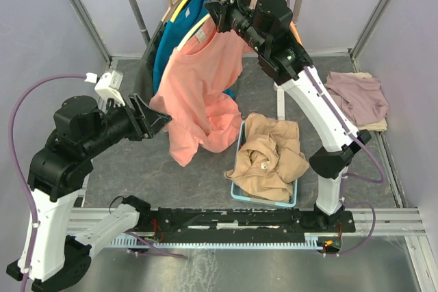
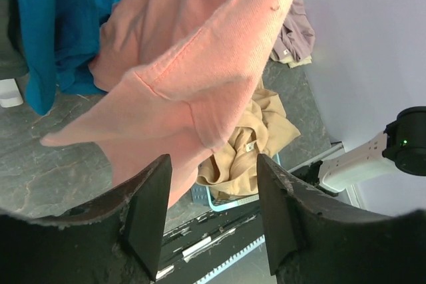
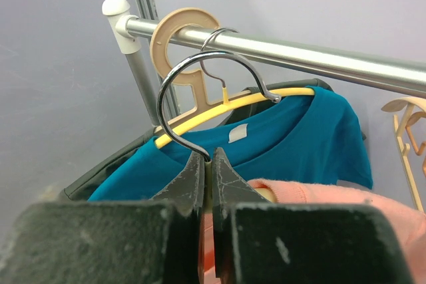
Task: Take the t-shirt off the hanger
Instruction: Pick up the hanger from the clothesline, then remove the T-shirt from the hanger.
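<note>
Up at the rail [image 3: 299,54], upper middle, the right gripper [image 3: 208,163] pinches the hanger [image 3: 193,81] by its hook, the pink t-shirt [image 1: 202,94] hangs on it, and the left gripper [image 2: 212,167] gapes empty by its sleeve, so the pulling-off all remains.

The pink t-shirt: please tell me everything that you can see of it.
The salmon-pink t-shirt, soft knit cloth with stitched hems, hangs crumpled below a metal hanger hook that the shut right gripper pinches. It drapes in front of a teal shirt. One sleeve edge reaches between the open jaws of the left gripper; contact is unclear.
</note>
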Robot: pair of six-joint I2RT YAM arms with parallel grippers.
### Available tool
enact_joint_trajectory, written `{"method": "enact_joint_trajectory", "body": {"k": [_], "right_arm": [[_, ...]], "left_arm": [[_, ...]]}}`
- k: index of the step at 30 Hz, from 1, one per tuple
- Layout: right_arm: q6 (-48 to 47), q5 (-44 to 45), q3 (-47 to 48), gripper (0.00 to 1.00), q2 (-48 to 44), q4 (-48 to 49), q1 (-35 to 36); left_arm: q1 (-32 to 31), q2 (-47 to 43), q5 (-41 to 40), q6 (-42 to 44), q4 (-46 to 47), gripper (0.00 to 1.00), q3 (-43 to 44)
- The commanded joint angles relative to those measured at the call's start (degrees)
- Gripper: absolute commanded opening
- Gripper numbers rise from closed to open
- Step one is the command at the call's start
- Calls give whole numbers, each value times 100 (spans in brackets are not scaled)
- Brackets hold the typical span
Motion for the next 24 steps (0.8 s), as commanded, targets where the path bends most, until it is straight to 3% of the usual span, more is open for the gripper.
{"method": "enact_joint_trajectory", "body": {"k": [1,9,11,15,16,24], "right_arm": [[53,-42,43,1,-299,646,-17],[122,-92,6,1,-333,663,-17],[129,-85,-30,1,-355,670,-17],[136,-39,7,1,-362,666,-18],[130,-27,30,1,-356,660,-15],[137,233,259,1,-197,581,-44]], "left_arm": [[-16,31,-167,-40,363,62,62],[-16,190,-284,126,1209,63,-314],[-14,256,-292,180,1385,55,-379],[-16,331,-257,250,1410,7,-432],[-16,288,-250,240,1398,3,-469],[-14,-406,-345,57,826,3,-908]]}}
